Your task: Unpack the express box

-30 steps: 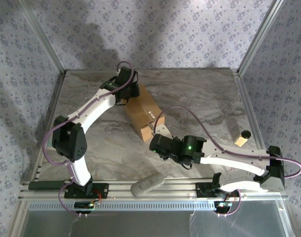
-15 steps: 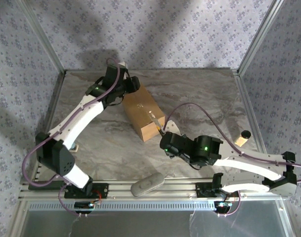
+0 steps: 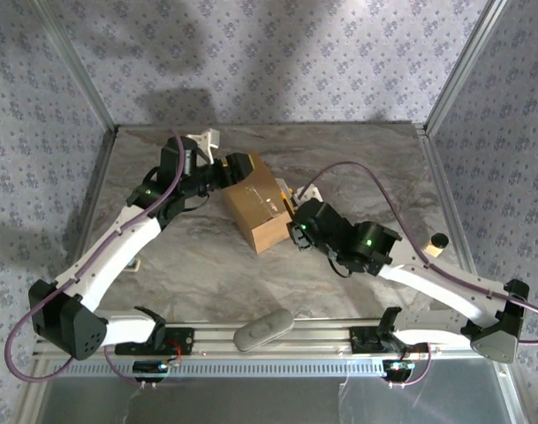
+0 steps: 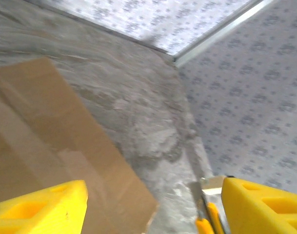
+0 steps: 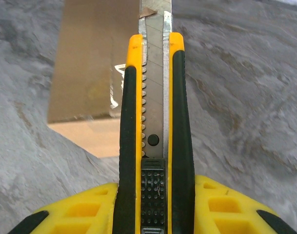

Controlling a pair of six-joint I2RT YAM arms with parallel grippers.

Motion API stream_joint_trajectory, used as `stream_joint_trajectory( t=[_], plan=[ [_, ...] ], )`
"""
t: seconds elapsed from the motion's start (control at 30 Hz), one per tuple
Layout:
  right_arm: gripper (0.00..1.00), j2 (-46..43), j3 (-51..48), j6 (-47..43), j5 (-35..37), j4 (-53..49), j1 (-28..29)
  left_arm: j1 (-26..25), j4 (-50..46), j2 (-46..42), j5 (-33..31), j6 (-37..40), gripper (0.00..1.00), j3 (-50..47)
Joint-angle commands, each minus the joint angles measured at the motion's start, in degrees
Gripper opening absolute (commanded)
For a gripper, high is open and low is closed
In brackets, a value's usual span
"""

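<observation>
The express box (image 3: 253,208) is a plain brown carton lying slantwise in the middle of the marble table. My left gripper (image 3: 236,168) hovers at the box's far left corner, open, its yellow fingers (image 4: 38,209) spread wide above the box top (image 4: 46,146) with nothing between them. My right gripper (image 3: 302,223) is at the box's right side, shut on a yellow-and-black utility knife (image 5: 153,122). The knife's extended blade reaches the box's top edge (image 5: 89,63). That knife (image 4: 207,222) also appears beside my left gripper's right finger.
A grey oblong object (image 3: 263,329) lies at the table's near edge between the arm bases. A small wooden cylinder with a dark cap (image 3: 434,246) stands at the right side. Patterned walls and metal frame posts enclose the table.
My left gripper has opened and risen higher above the box's far left corner. My right arm has carried the knife forward to the box's right top edge.
</observation>
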Motion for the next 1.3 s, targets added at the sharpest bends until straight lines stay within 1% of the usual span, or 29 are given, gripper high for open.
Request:
stream_joint_trajectory(
  t=[0.0,0.07,0.2,0.33,0.67,0.87,1.03,1.1,1.13,1.23,1.27],
  plan=[
    [0.00,2.09,5.53,-5.04,-3.73,5.52,-0.98,-0.69,10.99,-0.41,8.29,-5.60,0.73,-2.63],
    [0.00,3.25,6.81,-6.13,-4.08,5.50,-1.19,-1.37,12.92,0.18,9.40,-6.45,0.72,-3.20],
    [0.00,3.42,6.75,-6.64,-5.73,7.45,-1.92,-3.39,13.37,1.18,9.44,-5.62,0.67,-2.44],
    [0.00,3.50,6.78,-6.56,-7.50,9.47,-2.74,-4.21,13.89,2.36,10.48,-5.34,0.61,-1.36],
    [0.00,4.33,7.62,-6.39,-10.37,10.96,-3.61,-4.31,16.89,5.09,11.91,-6.58,0.45,-1.22],
    [0.00,4.60,7.84,-6.29,-10.00,11.15,-3.76,-4.34,18.16,6.17,13.48,-7.54,0.37,-0.75],
    [0.00,4.64,8.10,-6.38,-9.37,11.30,-3.96,-4.30,18.34,6.43,14.34,-7.58,0.32,-0.72],
    [0.00,4.64,8.19,-6.38,-9.27,11.41,-4.06,-4.35,18.34,6.46,14.42,-7.60,0.28,-0.77],
    [0.00,4.63,8.28,-6.46,-9.36,11.51,-4.08,-4.33,18.47,6.48,14.50,-7.58,0.23,-0.82],
    [0.00,4.56,8.29,-6.38,-9.31,11.70,-4.20,-4.35,18.68,6.61,14.59,-7.67,0.00,-0.91],
    [0.00,4.63,8.25,-6.31,-9.36,11.83,-4.21,-4.31,18.78,6.56,14.59,-7.75,0.00,-0.98]
  ],
)
